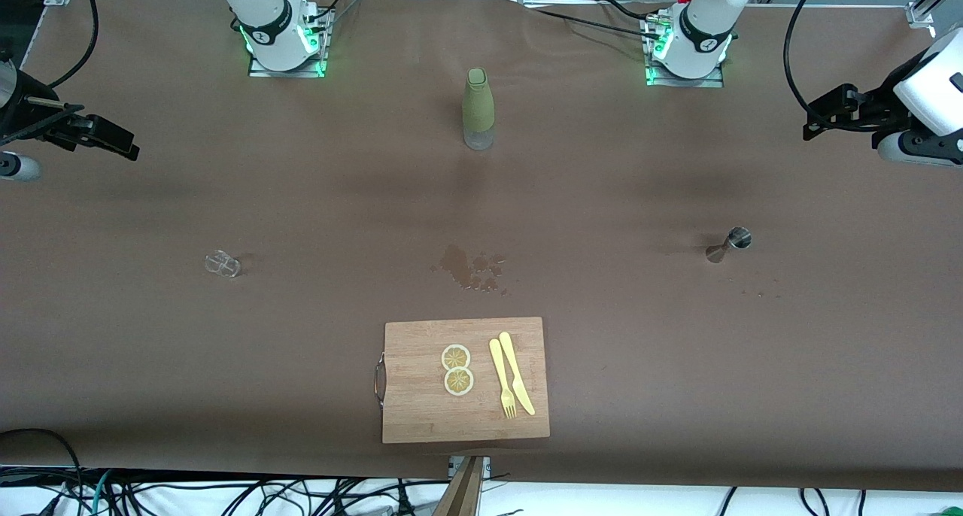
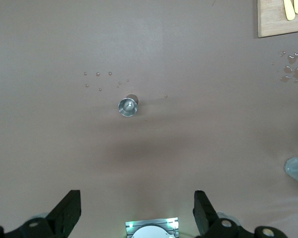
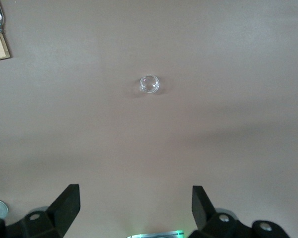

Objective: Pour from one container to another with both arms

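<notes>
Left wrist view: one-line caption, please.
Open left claw hangs high over the upright steel jigger on the brown table, droplets nearby.

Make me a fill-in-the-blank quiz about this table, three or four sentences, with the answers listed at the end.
1. The fork and knife lie on the wooden ____.
2. Both the left gripper and the right gripper have their fingers ____.
3. Two ____ slices lie beside the fork.
4. The spill lies between the board and the green ____.

Answers: board; open; lemon; bottle
</notes>
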{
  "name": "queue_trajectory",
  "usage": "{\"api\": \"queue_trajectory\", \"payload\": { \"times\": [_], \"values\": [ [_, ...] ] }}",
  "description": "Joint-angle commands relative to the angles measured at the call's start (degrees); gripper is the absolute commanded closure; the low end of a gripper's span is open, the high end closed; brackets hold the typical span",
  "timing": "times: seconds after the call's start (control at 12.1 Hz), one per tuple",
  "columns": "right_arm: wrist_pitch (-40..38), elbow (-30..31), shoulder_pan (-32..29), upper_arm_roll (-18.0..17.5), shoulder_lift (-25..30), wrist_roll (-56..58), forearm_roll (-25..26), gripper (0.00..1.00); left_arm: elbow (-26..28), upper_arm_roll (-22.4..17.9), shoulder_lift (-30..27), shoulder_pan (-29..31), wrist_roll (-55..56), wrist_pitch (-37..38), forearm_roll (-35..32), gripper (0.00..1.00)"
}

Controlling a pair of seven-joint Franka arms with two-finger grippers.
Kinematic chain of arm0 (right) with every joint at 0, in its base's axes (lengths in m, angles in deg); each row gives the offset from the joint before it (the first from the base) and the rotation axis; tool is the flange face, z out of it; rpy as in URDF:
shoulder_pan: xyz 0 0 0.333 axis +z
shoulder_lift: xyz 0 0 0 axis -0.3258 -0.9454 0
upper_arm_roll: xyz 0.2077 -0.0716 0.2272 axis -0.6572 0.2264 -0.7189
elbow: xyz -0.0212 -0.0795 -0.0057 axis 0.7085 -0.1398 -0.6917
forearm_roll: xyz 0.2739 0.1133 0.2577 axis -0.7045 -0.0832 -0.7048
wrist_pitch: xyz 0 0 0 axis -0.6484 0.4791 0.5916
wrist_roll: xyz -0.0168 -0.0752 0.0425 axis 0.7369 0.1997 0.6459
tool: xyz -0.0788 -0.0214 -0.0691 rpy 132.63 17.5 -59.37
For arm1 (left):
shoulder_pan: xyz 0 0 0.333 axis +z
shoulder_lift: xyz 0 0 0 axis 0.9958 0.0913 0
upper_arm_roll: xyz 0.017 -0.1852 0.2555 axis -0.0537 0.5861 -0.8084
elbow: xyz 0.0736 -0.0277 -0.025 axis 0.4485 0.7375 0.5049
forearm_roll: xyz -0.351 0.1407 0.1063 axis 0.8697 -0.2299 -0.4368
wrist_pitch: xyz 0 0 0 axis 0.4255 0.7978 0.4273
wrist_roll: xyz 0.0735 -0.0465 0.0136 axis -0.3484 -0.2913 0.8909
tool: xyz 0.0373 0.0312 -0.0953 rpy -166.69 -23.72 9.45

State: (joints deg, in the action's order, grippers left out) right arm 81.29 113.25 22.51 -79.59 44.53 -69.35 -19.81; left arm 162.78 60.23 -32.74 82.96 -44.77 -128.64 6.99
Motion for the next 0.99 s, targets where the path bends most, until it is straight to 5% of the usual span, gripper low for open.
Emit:
{"api": "queue_trajectory", "payload": {
  "times": [0.0, 0.91],
  "values": [
    [-0.75, -0.82, 0.72, 0.62, -0.23, -0.61, -0.34, 0.0, -0.75, 0.16, 0.11, -0.05, -0.04, 0.78, -0.77, 0.0],
    [-0.75, -0.82, 0.72, 0.62, -0.23, -0.52, -0.34, 0.0, -0.75, -0.02, 0.11, 0.48, -0.04, 0.69, -0.77, 0.0]
  ]
}}
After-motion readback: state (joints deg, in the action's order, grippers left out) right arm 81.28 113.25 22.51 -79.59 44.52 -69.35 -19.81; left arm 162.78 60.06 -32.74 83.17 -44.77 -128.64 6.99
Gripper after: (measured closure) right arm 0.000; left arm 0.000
